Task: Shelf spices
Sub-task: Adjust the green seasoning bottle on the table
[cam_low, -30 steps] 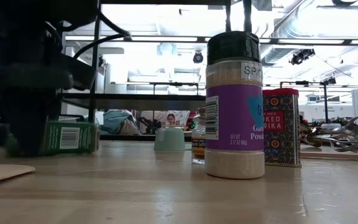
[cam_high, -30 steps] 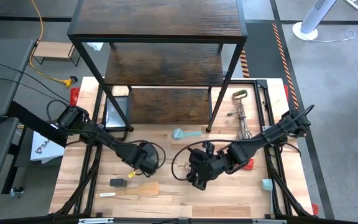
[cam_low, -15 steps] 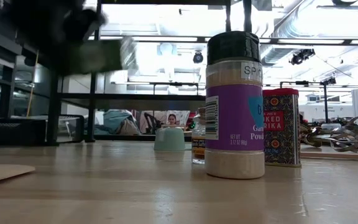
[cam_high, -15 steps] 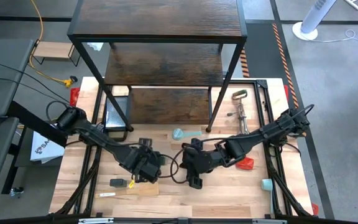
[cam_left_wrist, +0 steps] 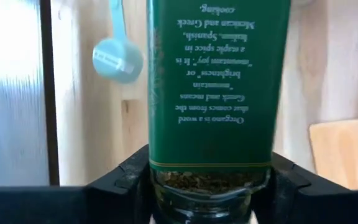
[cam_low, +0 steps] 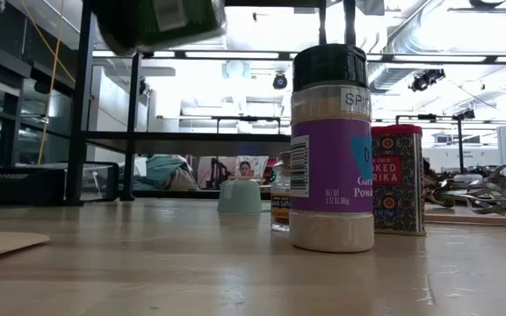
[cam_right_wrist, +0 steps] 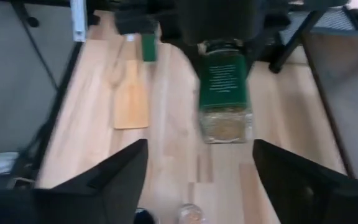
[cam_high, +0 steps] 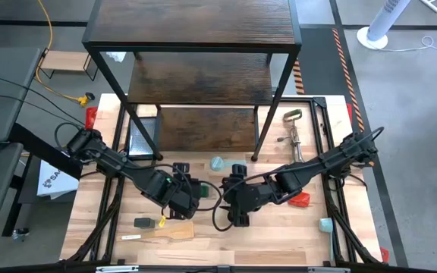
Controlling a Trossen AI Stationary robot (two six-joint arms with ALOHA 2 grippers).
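Left gripper (cam_left_wrist: 207,186) pinching green oregano jar (cam_left_wrist: 215,87) by its top, lifted clear of the table (cam_high: 264,243); jar seen high in low view. Right gripper (cam_right_wrist: 194,168) facing it just beside, fingers spread wide, holding nothing. Shelf (cam_high: 196,45) stands behind both arms, boards bare. Garlic powder jar (cam_low: 332,149), red paprika tin (cam_low: 399,180) and a tiny jar (cam_low: 279,197) on the table. Blue measuring scoop (cam_high: 220,162) near shelf leg; wooden spatula (cam_high: 169,231) in front of left gripper

In the low view, the green jar (cam_low: 158,22) is cut off at twelve o'clock and blurred; its lid cannot be seen in the left wrist view.
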